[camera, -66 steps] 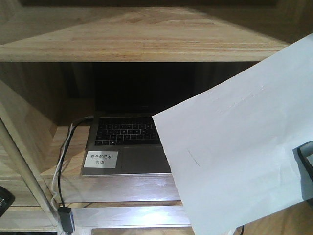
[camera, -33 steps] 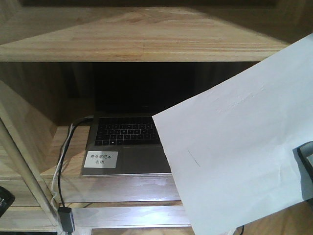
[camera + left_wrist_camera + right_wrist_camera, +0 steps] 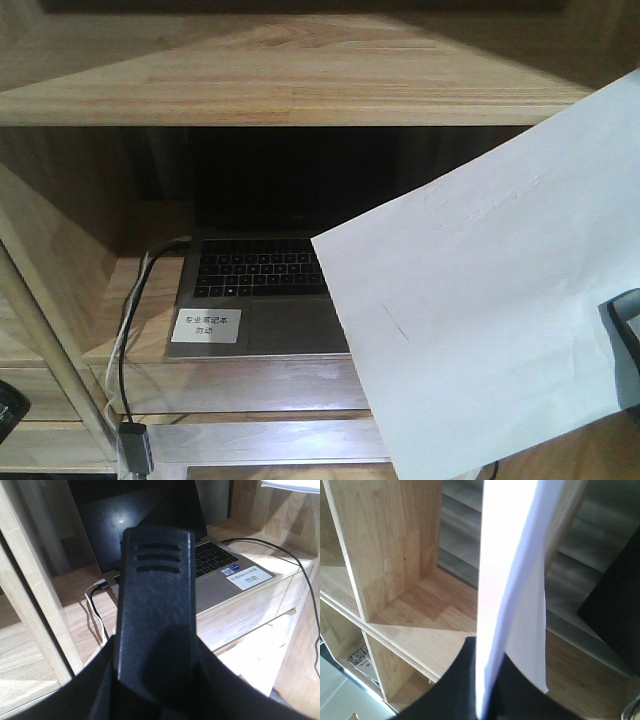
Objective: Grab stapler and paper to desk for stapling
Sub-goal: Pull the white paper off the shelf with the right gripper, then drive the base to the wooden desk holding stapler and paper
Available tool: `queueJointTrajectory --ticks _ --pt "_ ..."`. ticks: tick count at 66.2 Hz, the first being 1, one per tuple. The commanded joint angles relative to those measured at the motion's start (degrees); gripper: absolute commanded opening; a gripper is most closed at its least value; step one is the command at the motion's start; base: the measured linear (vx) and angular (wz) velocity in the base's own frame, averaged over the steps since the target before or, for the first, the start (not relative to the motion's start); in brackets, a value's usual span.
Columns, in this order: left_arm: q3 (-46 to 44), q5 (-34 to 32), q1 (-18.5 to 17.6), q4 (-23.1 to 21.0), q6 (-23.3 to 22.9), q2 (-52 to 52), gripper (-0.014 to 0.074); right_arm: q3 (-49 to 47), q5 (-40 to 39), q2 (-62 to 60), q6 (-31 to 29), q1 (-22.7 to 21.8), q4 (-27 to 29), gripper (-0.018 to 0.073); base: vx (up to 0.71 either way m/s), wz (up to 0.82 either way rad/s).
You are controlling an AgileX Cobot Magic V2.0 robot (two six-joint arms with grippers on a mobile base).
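Note:
In the left wrist view the black stapler [image 3: 155, 590] stands up lengthwise, ribbed end on top, with my left gripper [image 3: 155, 652] shut on its lower part. The white paper [image 3: 480, 320] hangs tilted in the air on the right in front of the shelves. My right gripper [image 3: 625, 345] pinches its lower right edge. Seen from the right wrist, the paper [image 3: 512, 555] runs edge-on up out of the shut right gripper [image 3: 485, 652]. The desk is out of view.
A wooden shelving unit [image 3: 300, 90] fills the front view. An open laptop [image 3: 260, 290] with a white label [image 3: 207, 325] sits in its middle bay, and cables [image 3: 125, 350] hang off its left side. Upright wooden dividers [image 3: 390, 540] stand near the paper.

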Motion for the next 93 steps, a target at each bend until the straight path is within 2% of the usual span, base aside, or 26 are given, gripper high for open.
queueJointTrajectory --ticks 1,93 --pt "-1.6 -6.7 -0.2 -0.8 -0.1 0.6 -0.0007 0.2 -3.9 0.0 -0.4 0.0 0.3 -0.0005 0.0 0.0" --pt "-1.6 -6.7 -0.2 -0.8 -0.1 0.6 -0.0007 0.2 -3.9 0.0 -0.4 0.0 0.3 -0.0005 -0.13 0.01"
